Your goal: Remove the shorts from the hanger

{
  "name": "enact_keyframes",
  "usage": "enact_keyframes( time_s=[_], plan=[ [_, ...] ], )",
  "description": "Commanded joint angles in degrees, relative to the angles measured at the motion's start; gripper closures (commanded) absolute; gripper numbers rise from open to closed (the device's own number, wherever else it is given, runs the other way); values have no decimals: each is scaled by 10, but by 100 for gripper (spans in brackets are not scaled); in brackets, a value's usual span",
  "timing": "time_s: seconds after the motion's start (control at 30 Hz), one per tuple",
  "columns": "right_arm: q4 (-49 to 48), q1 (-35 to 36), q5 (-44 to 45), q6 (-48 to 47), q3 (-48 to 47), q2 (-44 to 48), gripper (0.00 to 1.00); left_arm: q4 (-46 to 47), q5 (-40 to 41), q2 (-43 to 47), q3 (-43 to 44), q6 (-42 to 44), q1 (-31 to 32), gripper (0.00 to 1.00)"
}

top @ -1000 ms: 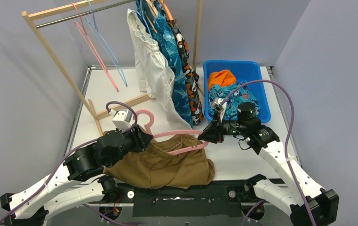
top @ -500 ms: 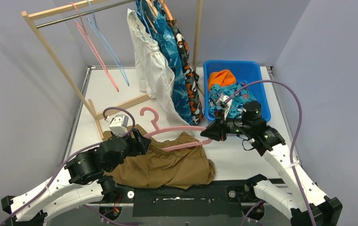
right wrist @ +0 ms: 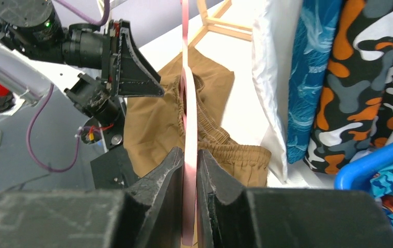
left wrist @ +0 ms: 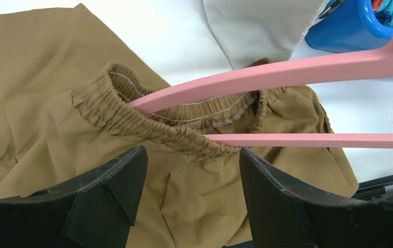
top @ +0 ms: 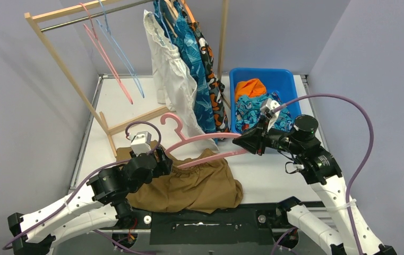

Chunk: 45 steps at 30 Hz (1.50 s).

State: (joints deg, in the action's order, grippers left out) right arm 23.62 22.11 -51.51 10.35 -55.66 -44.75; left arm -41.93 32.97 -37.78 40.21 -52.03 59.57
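The brown shorts [top: 189, 186] lie crumpled on the white table near the front edge. A pink hanger [top: 205, 143] slants up over them, its left corner still inside the elastic waistband [left wrist: 147, 121]. My right gripper [top: 248, 142] is shut on the hanger's right end, with the pink bar [right wrist: 188, 103] pinched between its jaws [right wrist: 188, 155]. At the left end of the waistband, my left gripper [top: 162, 162] hovers open just over the brown fabric [left wrist: 194, 201], and nothing sits between its fingers [left wrist: 191, 155].
A wooden rack [top: 67, 74] at the back carries white shorts [top: 170, 74], blue patterned shorts [top: 197, 79], camouflage shorts [top: 213, 69] and two empty hangers [top: 106, 50]. A blue bin [top: 290, 79] at the back right holds orange and teal shorts. The rack's foot [top: 136, 119] crosses the table.
My left gripper has opened wider and moved down toward the shorts' waistband. The right arm has drawn the hanger up and to the right, sliding it partly out of the shorts.
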Motion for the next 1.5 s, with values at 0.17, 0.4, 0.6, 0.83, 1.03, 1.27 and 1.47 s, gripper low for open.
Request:
enact_keyframes(
  time_s=[0.17,0.4,0.6,0.83,1.03,1.27,1.47],
  plan=[
    [-32,-4,104,41,-53,39,100,5,34,26,7,-27,1,35],
    [-16,-3,79,50,-46,15,100,92,-7,37,-1,25,1,35],
    [-16,-2,80,55,-31,7,100,249,-10,-23,-2,147,1,35],
    [3,-2,86,55,-35,5,100,404,9,-103,-47,326,0,35],
    [17,-2,88,56,-32,3,100,480,4,-124,-81,417,-5,36],
    [13,-2,61,61,-33,-3,99,522,-20,-124,-116,475,-27,52],
    [96,-2,50,27,-59,-29,88,580,-38,-109,-151,502,-30,71]
  ],
)
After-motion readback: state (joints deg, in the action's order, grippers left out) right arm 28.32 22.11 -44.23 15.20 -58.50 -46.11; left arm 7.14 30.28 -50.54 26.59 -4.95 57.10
